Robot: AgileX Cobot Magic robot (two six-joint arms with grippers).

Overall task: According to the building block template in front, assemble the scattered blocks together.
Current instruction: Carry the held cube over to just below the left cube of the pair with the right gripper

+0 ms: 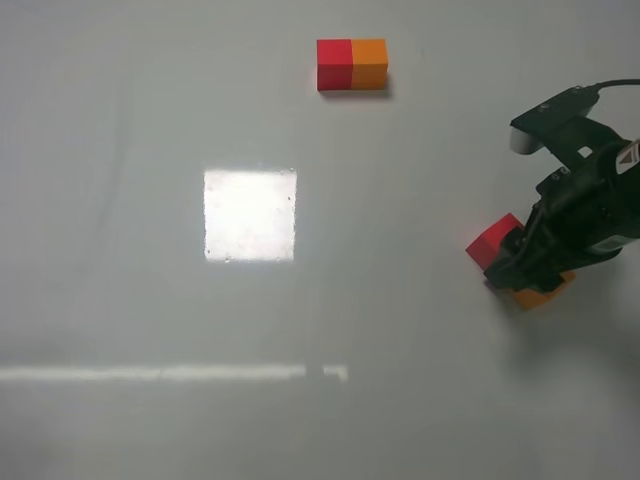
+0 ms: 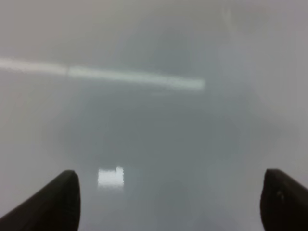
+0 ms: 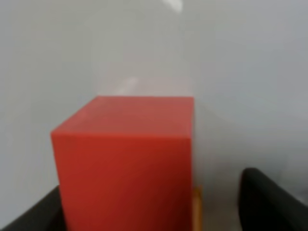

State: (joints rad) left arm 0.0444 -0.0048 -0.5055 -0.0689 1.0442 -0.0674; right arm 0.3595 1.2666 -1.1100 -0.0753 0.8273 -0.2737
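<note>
Red cube (image 3: pixel 125 163) sits within the right gripper (image 3: pixel 149 211) — orange cube (image 1: pixel 540 296) beside it

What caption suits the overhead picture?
Black right gripper straddles loose red cube beside orange cube; joined red-orange template bar lies apart.

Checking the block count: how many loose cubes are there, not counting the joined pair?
2: a red cube at right by the arm, and an orange cube mostly hidden beneath it.

- A pale grey table (image 1: pixel 110 120) fills the view.
- A bright white square patch (image 1: pixel 250 215) sits near its middle (likely glare).
- A thin pale stripe (image 1: pixel 160 373) runs below it.
</note>
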